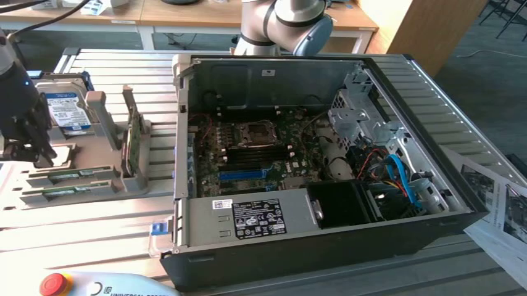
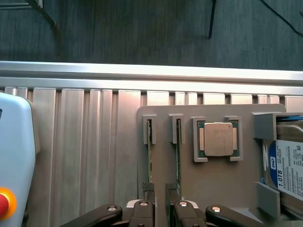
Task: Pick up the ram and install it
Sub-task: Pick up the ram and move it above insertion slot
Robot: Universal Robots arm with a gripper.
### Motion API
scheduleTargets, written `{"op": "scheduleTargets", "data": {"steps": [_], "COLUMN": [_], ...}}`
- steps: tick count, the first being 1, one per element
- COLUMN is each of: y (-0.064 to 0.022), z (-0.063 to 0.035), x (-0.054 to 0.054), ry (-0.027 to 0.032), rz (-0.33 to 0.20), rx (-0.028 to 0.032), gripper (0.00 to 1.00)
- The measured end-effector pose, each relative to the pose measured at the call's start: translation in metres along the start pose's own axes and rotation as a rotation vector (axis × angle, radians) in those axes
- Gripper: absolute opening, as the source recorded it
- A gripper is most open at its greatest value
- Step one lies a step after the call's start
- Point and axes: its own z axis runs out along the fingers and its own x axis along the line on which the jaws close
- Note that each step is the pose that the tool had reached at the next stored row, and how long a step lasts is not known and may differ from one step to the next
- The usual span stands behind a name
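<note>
The ram (image 2: 178, 146) (a thin green board, seen edge-on) stands in a slot of the grey holder (image 2: 218, 184) on the table (image 2: 85, 156), with a second stick (image 2: 150, 151) alongside. The pincer (image 2: 160, 187) is spread just above both, holding nothing.

Looking down from the wrist, I can read "1.0TB" printed sideways on the white-and-blue label of the hard drive (image 2: 289, 166); the fine print beside it is too small to read. The teach pendant (image 1: 115, 286) carries "UNIVERSAL ROBO", cut off at the edge. The power supply (image 1: 247, 217) wears a black label and a barcode sticker, neither one readable
</note>
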Motion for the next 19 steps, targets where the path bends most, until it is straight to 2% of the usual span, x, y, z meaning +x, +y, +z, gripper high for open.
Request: {"op": "scheduleTargets", "data": {"steps": [19], "y": [-0.0011], "z": [0.0234], "x": [0.002], "ry": [0.0000], "rz": [0.000], "rx": [0.0000], "gripper": [0.24]}}
